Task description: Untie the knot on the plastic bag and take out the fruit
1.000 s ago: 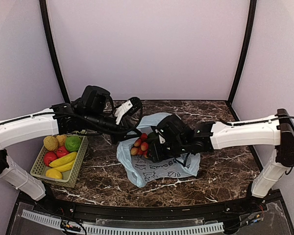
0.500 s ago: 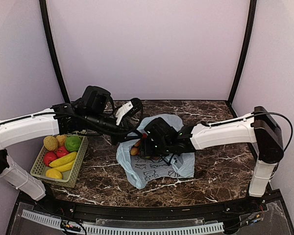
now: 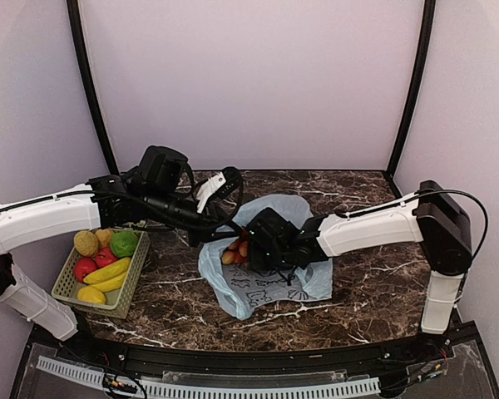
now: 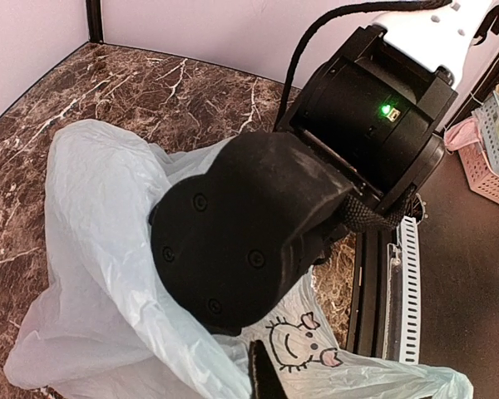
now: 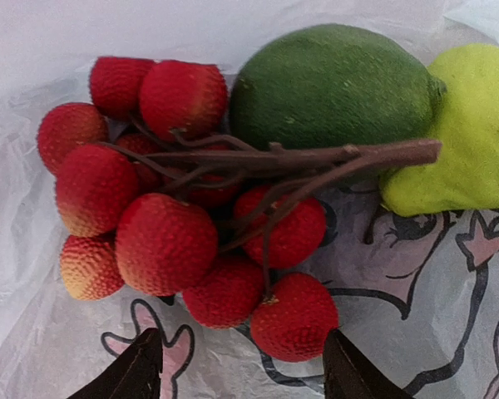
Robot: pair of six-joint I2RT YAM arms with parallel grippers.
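Observation:
The plastic bag (image 3: 270, 278) lies mid-table with its mouth open to the right. The knot is not visible. My left gripper (image 3: 230, 223) is shut on the bag's upper edge; in the left wrist view one dark fingertip (image 4: 264, 378) shows among the plastic (image 4: 91, 249). My right gripper (image 3: 248, 248) reaches into the mouth. In the right wrist view it stands open (image 5: 243, 374), its fingertips (image 5: 137, 370) just below a bunch of small red fruit (image 5: 183, 224) on a brown stem. A dark green fruit (image 5: 333, 87) and a yellow-green one (image 5: 470, 133) lie behind. Some red fruit (image 3: 233, 249) shows from above.
A green basket (image 3: 137, 274) at the left holds bananas, red apples and a green fruit. The right arm's black wrist (image 4: 249, 233) fills the left wrist view. A pink basket (image 4: 495, 158) sits off the table's edge. Walls and black posts close the back and sides.
The right arm has pushed left, deeper into the bag's mouth over the red fruit, and its jaws have widened. The left arm has kept still, holding the bag.

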